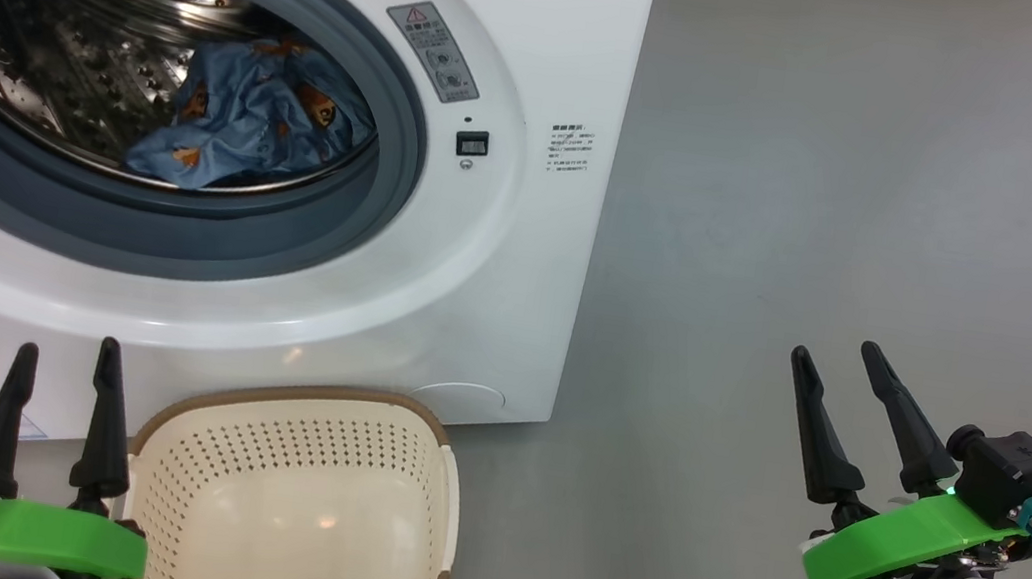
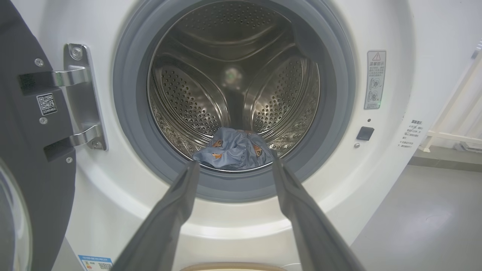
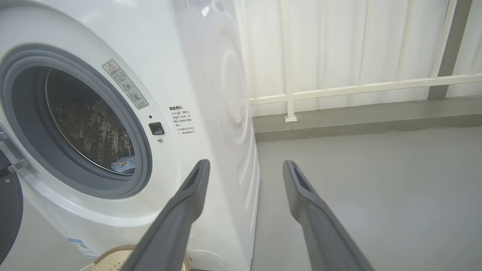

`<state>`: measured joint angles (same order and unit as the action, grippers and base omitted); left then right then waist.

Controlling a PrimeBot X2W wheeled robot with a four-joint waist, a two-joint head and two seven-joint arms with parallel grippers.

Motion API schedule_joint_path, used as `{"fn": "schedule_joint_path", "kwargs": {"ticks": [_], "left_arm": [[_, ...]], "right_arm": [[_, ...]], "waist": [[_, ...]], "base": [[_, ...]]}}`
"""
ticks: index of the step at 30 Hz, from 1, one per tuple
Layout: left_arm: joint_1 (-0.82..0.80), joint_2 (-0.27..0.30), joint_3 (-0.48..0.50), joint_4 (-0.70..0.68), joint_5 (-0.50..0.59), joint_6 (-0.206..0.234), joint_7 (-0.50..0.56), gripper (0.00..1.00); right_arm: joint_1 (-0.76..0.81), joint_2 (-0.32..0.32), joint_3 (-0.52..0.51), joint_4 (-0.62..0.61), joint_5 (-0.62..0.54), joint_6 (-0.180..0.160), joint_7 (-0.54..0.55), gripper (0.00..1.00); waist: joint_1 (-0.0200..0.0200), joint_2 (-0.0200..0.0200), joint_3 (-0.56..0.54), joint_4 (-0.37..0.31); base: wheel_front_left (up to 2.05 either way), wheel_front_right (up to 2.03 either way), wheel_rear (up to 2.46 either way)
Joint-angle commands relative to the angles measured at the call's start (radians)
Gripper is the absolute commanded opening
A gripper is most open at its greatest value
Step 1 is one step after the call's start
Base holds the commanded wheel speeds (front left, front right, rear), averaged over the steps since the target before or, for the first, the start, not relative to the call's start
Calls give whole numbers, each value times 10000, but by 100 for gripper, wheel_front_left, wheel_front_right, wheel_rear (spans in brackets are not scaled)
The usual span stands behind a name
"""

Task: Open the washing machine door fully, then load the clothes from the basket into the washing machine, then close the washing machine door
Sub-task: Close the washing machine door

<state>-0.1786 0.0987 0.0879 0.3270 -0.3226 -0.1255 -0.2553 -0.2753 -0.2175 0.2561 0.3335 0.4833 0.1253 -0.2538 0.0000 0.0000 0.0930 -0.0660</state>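
Observation:
The white washing machine stands with its round mouth uncovered. Light blue clothes with orange figures lie in the steel drum, also seen as clothes in the left wrist view and clothes in the right wrist view. The washing machine door hangs swung out on its hinges at the left. The cream basket sits on the floor below the mouth with nothing in it. My left gripper is open beside the basket's left rim. My right gripper is open over the floor at the right.
Grey floor stretches to the right of the machine. A white railing and pale wall panels stand behind it. A low kerb runs along the foot of the railing.

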Motion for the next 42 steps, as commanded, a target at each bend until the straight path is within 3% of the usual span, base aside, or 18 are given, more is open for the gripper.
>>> {"fn": "schedule_joint_path", "kwargs": {"ticks": [1, 23, 42], "left_arm": [[-15, 152, 303, -308, 95, -34, -65, 100], [87, 63, 389, -297, 127, -46, -65, 100], [-4, 53, 465, -269, 65, -50, -65, 100]], "right_arm": [[-46, -89, 176, -205, -113, 54, -80, 100], [-6, -142, 322, -134, -18, 54, -80, 100], [-16, -68, 221, -129, -16, 54, -80, 100]], "waist": [[0, 0, -17, 1], [0, 0, -176, -21], [0, 0, -74, -15]], "base": [[0, 0, 0], [-7, 7, 0], [-142, 142, 0]]}}
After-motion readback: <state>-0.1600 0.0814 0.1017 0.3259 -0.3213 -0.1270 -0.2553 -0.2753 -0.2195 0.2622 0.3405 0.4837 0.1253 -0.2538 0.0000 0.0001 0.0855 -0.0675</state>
